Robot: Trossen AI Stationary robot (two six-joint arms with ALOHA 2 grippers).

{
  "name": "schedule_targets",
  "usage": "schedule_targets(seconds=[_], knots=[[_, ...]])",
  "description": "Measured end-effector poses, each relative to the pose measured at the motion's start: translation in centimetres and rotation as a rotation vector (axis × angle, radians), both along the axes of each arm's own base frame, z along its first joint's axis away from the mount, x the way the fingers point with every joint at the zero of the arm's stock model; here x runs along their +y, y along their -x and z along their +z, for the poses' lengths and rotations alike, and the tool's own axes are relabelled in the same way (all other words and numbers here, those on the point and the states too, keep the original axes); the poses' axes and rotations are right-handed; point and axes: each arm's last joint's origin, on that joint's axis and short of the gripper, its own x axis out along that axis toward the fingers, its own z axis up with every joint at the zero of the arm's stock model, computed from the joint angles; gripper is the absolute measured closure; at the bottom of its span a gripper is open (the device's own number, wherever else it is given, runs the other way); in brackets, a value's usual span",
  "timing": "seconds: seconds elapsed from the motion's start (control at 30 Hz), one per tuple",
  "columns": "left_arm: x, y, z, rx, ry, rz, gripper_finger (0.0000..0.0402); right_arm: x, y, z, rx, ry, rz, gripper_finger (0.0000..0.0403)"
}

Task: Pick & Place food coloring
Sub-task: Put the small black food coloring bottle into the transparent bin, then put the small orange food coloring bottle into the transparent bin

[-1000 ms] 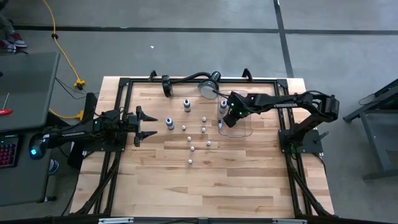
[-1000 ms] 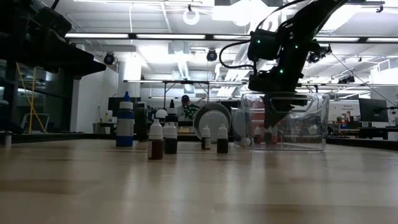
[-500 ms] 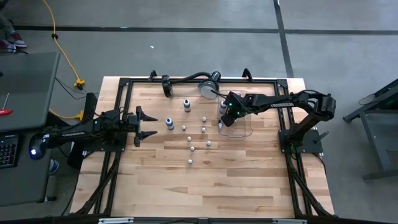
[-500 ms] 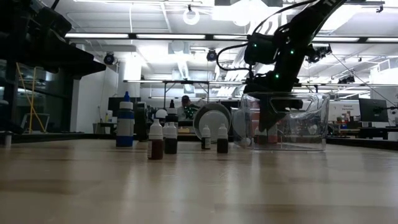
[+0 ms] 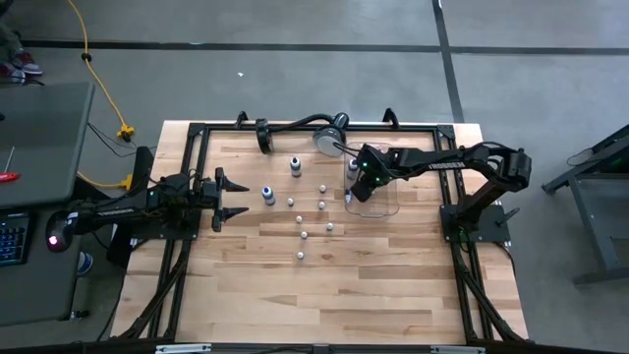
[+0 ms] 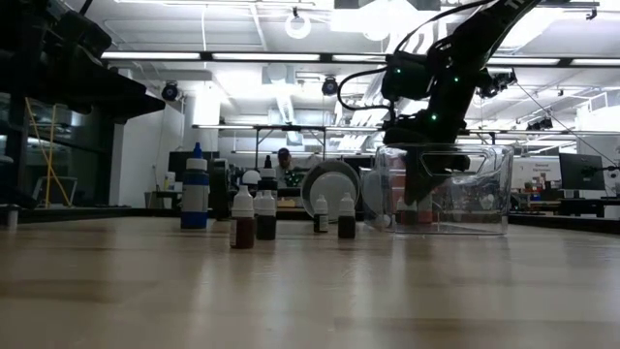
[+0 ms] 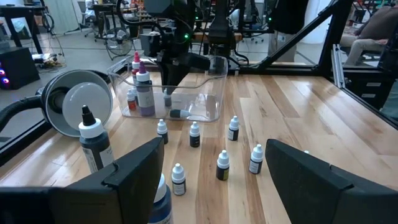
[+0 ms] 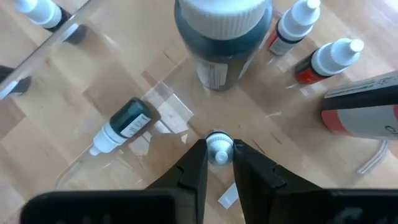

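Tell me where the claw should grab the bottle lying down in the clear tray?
Grip the lying bottle around its dark body, coming straight down, squeezing across its width. It lies flat in the tray, so both long sides are open; the cap tapers. The right claw holds another bottle.

Right hand (image 8: pixel 218 163) pinched narrow; left hand (image 5: pixel 234 198) spread.

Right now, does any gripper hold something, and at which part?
The right gripper, inside the clear tray, holds a small dropper bottle by its white cap. The left gripper is open and holds nothing.
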Motion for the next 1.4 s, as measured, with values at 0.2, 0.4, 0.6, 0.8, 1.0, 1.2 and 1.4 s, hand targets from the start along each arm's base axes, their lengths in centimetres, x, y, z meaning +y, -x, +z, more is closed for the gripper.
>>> schedule_targets(seconds=[0.2, 0.4, 0.6, 0.8, 1.0, 1.2, 1.4], knots=[[0.0, 0.0, 0.0, 0.000, 0.000, 0.000, 0.0124, -0.1, 0.1, 0.1, -0.005, -0.013, 0.000, 0.0271], [0.0, 0.0, 0.0, 0.000, 0.000, 0.000, 0.0124, -0.3, -0.1, 0.9, 0.018, -0.010, 0.024, 0.0207], [0.0, 0.0, 0.0, 0.000, 0.000, 0.000, 0.0124, -0.7, -0.9, 3.8, 0.057, 0.014, 0.069, 0.0188], [0.0, 0.0, 0.0, -0.001, 0.000, 0.000, 0.0124, -0.9, -1.4, 8.2, 0.101, 0.008, 0.118, 0.0187], [0.0, 0.0, 0.0, 0.000, 0.000, 0.000, 0.0124, -0.5, -1.6, 12.9, 0.096, -0.022, 0.197, 0.0187], [0.0, 0.0, 0.0, 0.000, 0.000, 0.000, 0.0124, 0.5, -2.1, 16.5, 0.027, -0.017, 0.262, 0.0187], [0.0, 0.0, 0.0, 0.000, 0.000, 0.000, 0.0124, 2.3, -2.6, 18.5, -0.053, -0.081, 0.355, 0.0187]])
